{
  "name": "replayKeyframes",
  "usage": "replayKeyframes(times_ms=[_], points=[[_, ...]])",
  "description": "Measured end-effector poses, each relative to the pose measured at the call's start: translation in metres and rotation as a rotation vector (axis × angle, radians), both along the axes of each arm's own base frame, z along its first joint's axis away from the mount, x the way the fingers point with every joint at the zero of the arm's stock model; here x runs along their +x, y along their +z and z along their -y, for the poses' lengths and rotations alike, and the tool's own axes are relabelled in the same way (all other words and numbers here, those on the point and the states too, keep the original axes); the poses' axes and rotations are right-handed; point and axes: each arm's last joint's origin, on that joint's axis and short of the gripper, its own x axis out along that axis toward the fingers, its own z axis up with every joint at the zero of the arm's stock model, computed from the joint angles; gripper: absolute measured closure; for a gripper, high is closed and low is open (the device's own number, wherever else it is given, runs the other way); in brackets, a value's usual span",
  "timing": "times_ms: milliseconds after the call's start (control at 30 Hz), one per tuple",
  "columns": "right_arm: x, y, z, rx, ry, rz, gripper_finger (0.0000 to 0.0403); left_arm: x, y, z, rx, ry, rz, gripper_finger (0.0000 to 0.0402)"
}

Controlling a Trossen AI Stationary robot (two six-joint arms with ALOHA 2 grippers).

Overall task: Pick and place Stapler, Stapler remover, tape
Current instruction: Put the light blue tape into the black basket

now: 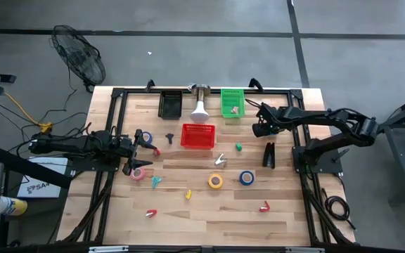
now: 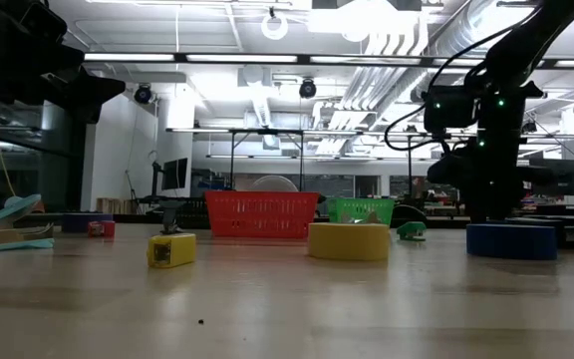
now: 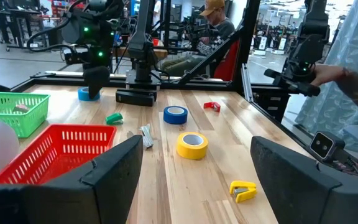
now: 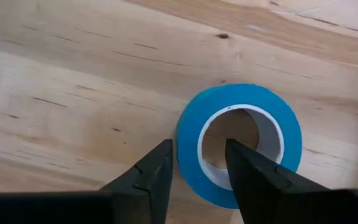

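Note:
A light blue tape roll (image 4: 241,93) lies flat on the wood near the green basket (image 1: 232,102); it also shows in the left wrist view (image 3: 89,94). My right gripper (image 4: 199,152) hangs over it, pointing down and open, one finger outside the ring and one over its hollow. My left gripper (image 3: 197,162) is wide open and empty, raised over the table's left side (image 1: 140,153), between a blue roll (image 1: 146,138) and a pink roll (image 1: 138,173). A yellow roll (image 1: 216,181) and a dark blue roll (image 1: 247,178) lie flat mid-table. The black stapler (image 1: 268,156) lies on the table to the right of the red basket. My right gripper straddles the wall of the light blue tape roll (image 4: 188,143) from above, one finger outside and one over the hollow centre. The gap is wider than the wall. I cannot tell whether either finger touches it. The roll lies flat on the table.
A red basket (image 1: 197,135) and a black tray (image 1: 170,104) stand toward the far side. Small claw-like staple removers are scattered: green (image 1: 238,147), teal (image 1: 156,180), yellow (image 1: 188,195), red (image 1: 264,206). A person's hand (image 3: 340,74) shows beyond the table's front edge.

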Motion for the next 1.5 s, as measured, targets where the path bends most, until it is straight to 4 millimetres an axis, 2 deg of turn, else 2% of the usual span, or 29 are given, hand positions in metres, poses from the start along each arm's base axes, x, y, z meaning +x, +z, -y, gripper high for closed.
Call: replayKeyframes(times_ms=[400,700,1100,1300,1500], points=[[0.001,0.0,0.0,-0.003,0.027,0.008,0.0372,0.0,0.0,0.0,0.0,0.0,0.0,0.0108],[0.01,0.008,0.002,-0.037,0.064,0.027,0.0368,0.0,0.0,0.0,0.0,0.0,0.0,0.0108],[0.054,0.054,-0.003,-0.195,0.291,0.132,0.0372,0.0,0.0,0.0,0.0,0.0,0.0,0.0108],[0.077,0.077,-0.016,-0.305,0.46,0.189,0.0372,0.0,0.0,0.0,0.0,0.0,0.001,0.0108],[0.097,0.091,-0.035,-0.412,0.616,0.286,0.0372,0.0,0.0,0.0,-0.019,-0.002,-0.004,0.0108]])
